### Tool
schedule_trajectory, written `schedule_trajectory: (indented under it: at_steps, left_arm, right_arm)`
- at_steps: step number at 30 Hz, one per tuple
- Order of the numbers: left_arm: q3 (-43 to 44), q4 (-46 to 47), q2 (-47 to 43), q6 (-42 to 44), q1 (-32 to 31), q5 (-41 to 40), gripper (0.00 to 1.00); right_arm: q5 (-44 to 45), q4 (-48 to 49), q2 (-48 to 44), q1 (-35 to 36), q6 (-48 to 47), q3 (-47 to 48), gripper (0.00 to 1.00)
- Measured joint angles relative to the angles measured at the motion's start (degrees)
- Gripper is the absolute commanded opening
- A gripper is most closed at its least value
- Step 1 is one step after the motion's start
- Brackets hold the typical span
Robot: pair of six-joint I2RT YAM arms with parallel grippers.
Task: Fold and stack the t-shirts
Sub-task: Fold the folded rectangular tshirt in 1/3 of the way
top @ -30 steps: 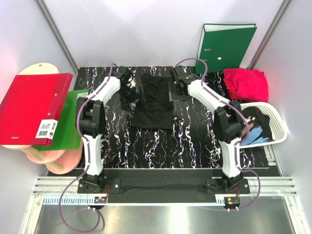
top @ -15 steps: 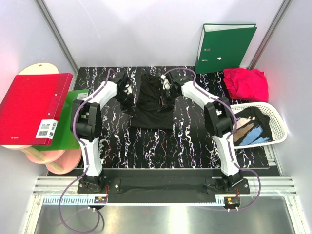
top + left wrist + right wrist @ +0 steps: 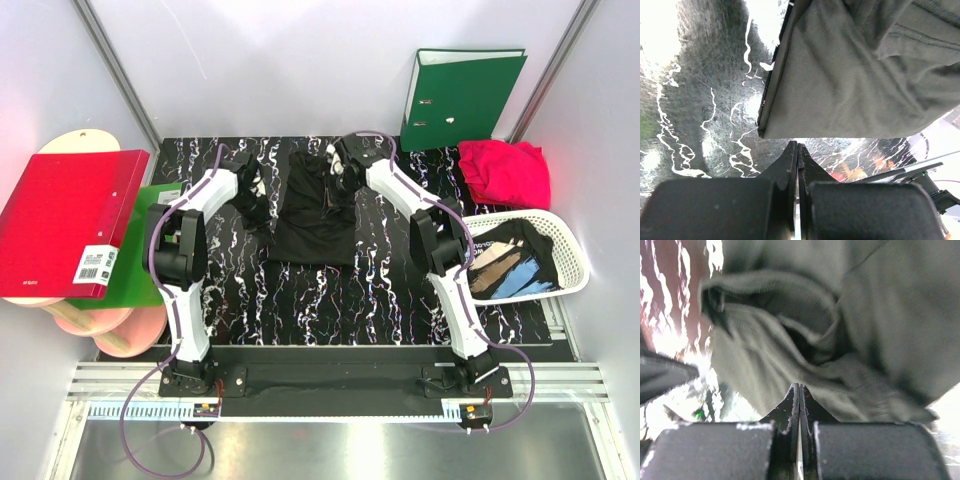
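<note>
A black t-shirt (image 3: 315, 210) lies folded at the back middle of the black marbled table (image 3: 380, 290). My left gripper (image 3: 262, 200) is at the shirt's left edge. In the left wrist view this gripper (image 3: 798, 145) is shut, its tips just short of the cloth's edge (image 3: 840, 90), with nothing between them. My right gripper (image 3: 338, 170) is over the shirt's far right corner. Seen from the right wrist, it (image 3: 799, 385) is shut with its tips against bunched cloth (image 3: 805, 335). A crimson-pink t-shirt (image 3: 505, 170) lies at the back right. Another black t-shirt with a tan and blue print (image 3: 505, 265) is in the basket.
A white lattice basket (image 3: 570, 245) stands at the table's right edge. A green binder (image 3: 460, 95) stands upright against the back wall. A red binder (image 3: 70, 220) lies on a green one (image 3: 150, 250) and wooden boards (image 3: 100, 320) at the left.
Both grippers closed. The right arm swung left over the shirt's far right corner. The shirt's left side stayed where it was.
</note>
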Motion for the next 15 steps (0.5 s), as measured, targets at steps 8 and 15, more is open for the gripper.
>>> schedule_trajectory:
  at_steps: [8, 15]
  left_arm:
    - [-0.4, -0.1, 0.0, 0.3, 0.0, -0.2, 0.0]
    - [-0.9, -0.2, 0.0, 0.8, 0.2, -0.2, 0.0]
  right_arm:
    - [12.5, -1.1, 5.4, 0.0, 0.1, 10.9, 0.0]
    - [11.5, -1.1, 4.0, 0.0, 0.0, 10.7, 0.0]
